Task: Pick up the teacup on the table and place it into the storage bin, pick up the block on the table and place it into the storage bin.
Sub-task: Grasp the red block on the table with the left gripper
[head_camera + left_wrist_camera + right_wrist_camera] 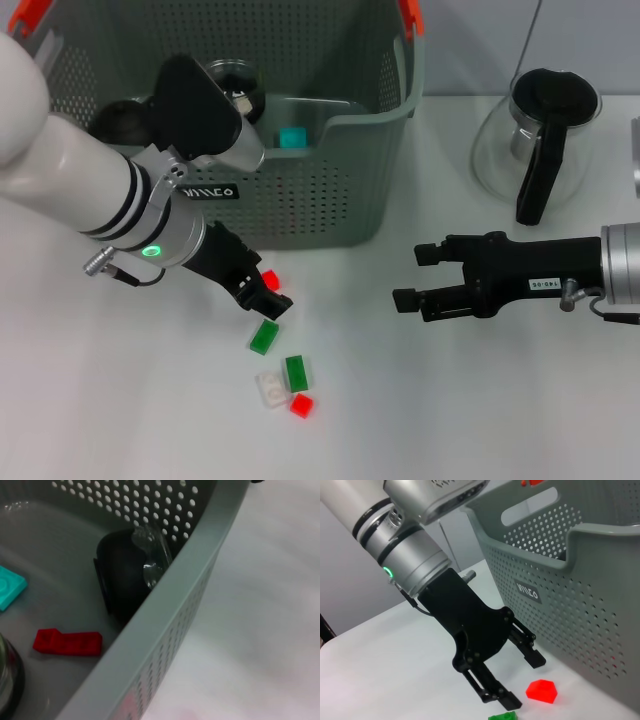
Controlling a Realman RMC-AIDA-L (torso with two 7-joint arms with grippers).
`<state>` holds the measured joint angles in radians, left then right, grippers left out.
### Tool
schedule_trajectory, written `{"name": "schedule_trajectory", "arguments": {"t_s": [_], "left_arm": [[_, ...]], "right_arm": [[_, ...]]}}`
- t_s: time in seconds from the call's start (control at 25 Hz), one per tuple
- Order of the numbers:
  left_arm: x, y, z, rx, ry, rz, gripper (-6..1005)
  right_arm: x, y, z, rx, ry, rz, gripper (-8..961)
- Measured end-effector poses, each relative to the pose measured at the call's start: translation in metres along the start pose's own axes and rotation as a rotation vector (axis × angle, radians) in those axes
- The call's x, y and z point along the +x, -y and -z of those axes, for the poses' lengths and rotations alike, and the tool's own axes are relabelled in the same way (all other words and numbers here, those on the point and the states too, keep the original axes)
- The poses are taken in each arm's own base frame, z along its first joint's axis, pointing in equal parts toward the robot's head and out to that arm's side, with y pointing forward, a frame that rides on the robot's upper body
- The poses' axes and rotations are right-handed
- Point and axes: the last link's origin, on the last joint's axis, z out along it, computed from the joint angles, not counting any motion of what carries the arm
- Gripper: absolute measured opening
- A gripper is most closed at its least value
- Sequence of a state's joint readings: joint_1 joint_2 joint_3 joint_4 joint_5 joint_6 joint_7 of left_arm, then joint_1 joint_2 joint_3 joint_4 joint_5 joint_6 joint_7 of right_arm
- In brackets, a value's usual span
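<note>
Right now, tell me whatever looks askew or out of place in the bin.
In the storage bin, the teacup lies tipped on its side against the wall, not upright. A red block and a teal block lie loose nearby.

storage bin (300,190) wall beside left hand (262,292) — blocks (283,372) below

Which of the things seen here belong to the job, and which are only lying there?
Part of the job:
- storage bin
- red block between the open fingers of the left gripper
- blocks on the table: green, green, white, red

Only lying about:
- glass coffee pot
- right gripper, open and idle
</note>
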<state>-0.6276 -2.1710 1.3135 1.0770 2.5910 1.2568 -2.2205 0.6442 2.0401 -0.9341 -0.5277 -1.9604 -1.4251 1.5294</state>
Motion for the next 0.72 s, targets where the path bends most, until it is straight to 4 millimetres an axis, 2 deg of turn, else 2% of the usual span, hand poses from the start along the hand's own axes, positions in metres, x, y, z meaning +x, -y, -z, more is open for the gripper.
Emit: {"name": "schedule_trajectory", "arguments": {"t_s": [0.08, 0.28, 0.72], "left_arm": [[-0.001, 0.001, -0.002, 0.007, 0.002, -0.001, 900], [-0.002, 0.002, -0.007, 0.033, 0.013, -0.017, 726], [-0.003, 0.001, -0.016, 0.047, 0.031, -0.025, 711]], "right_arm": [[0.000, 0.000, 0.000, -0.001, 0.000, 0.000, 916], [0.000, -0.001, -0.001, -0.003, -0.001, 0.000, 917], [0.002, -0.001, -0.001, -0.003, -0.001, -0.003, 917]]}}
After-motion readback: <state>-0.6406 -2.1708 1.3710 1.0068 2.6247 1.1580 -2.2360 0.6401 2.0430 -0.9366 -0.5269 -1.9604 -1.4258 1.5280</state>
